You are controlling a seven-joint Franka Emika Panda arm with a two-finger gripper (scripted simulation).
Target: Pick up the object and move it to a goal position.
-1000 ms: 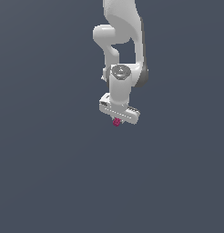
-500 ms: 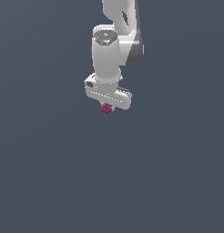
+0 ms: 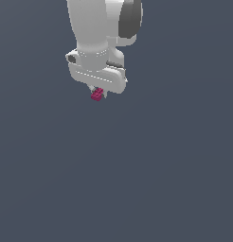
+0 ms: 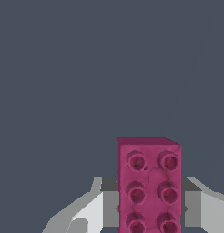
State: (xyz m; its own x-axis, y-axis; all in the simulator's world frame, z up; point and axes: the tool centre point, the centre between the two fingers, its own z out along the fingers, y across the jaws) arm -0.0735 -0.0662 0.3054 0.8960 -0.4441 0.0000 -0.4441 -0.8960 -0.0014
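The object is a tiny magenta-pink studded block [image 3: 96, 95]. It hangs just under my white gripper [image 3: 97, 93] in the upper part of the exterior view, held in the air against the flat dark grey background. In the wrist view the block [image 4: 149, 184] fills the space between my two fingers [image 4: 89, 207], which press on its two long sides. Its studded face with several round bumps faces the wrist camera. The gripper is shut on the block.
A plain dark grey surface [image 3: 137, 179] fills both views. The white arm with its dark joint cap [image 3: 130, 19] reaches up out of the exterior view.
The arm has risen and come nearer the exterior camera, drifting toward the exterior view's left, with the magenta block still held in the gripper.
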